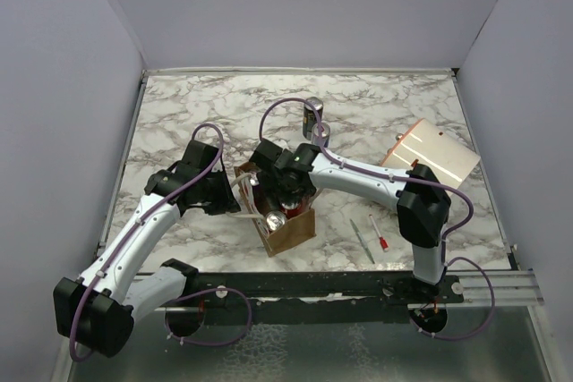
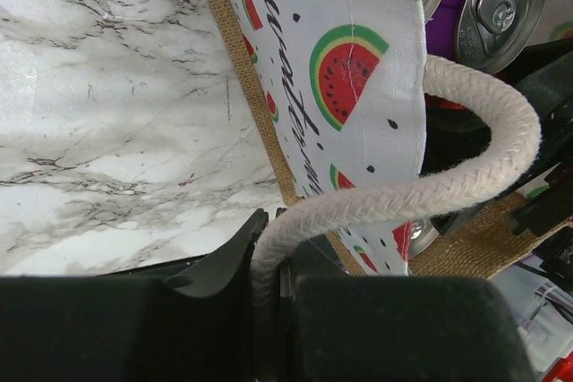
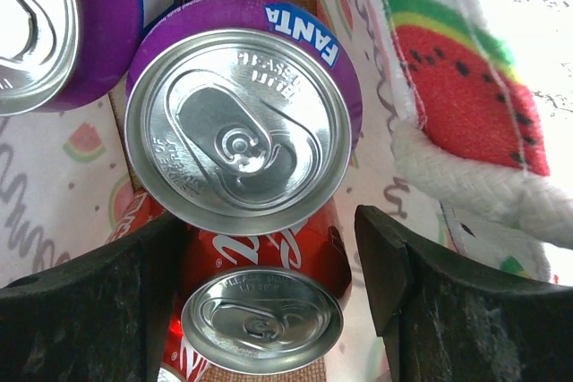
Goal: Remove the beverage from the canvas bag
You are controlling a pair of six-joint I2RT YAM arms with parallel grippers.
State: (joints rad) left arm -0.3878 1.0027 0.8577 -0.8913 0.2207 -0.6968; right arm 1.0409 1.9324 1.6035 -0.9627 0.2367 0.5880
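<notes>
The tan canvas bag stands at the table's middle, its watermelon-print lining showing. My left gripper is at its left side, shut on the white rope handle, which runs between the jaws. My right gripper is open and reaches down into the bag. Its fingers straddle a red Coca-Cola can without closing on it. A purple Fanta can stands just beyond, and a second purple can sits at the upper left.
Two cans stand on the marble behind the bag. A cream cylinder with red lines lies at the right. Two pen-like items lie near the front right. A dark rail runs along the near edge.
</notes>
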